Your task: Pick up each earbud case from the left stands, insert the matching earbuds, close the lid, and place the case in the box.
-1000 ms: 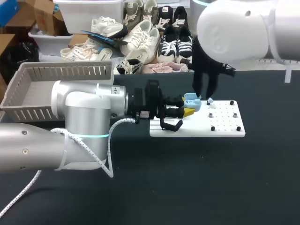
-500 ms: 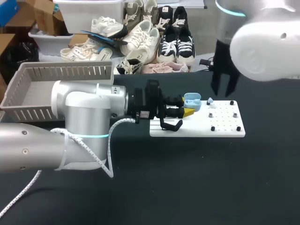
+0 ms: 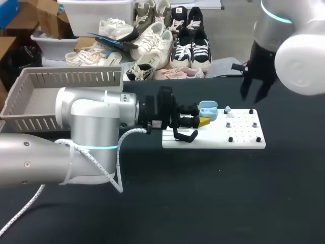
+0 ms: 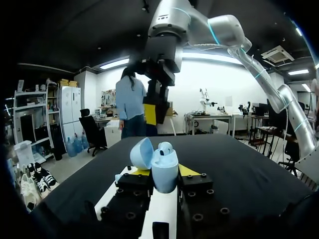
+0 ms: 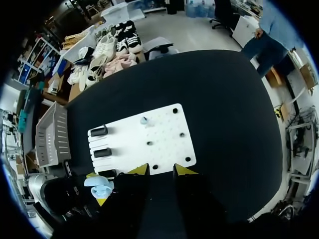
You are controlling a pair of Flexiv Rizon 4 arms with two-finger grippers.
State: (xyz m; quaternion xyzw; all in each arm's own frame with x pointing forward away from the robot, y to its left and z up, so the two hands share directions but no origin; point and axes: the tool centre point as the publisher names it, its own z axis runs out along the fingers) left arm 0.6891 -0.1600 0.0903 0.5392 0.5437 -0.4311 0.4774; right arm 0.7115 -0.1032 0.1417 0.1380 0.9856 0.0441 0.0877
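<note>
My left gripper (image 3: pixel 205 118) is shut on a light blue earbud case (image 3: pixel 208 110) and holds it over the left end of the white board (image 3: pixel 244 137). In the left wrist view the case (image 4: pixel 163 169) stands upright between the yellow fingertips (image 4: pixel 188 170), lid open, with one earbud (image 4: pixel 165 147) seated inside. A second pale earbud (image 3: pixel 227 109) rests on the board. My right gripper (image 3: pixel 257 92) hangs high above the board's far right corner. From its own wrist view the right gripper (image 5: pixel 161 172) is open and holds nothing.
A grey slatted basket (image 3: pixel 30 84) stands at the back left. Three black stands (image 5: pixel 101 142) sit on the board's left end, with small black pegs (image 3: pixel 230 139) dotted over its right half.
My right gripper has moved away from the open case to the right, its fingers spreading a little. The left arm and the case have stayed still.
</note>
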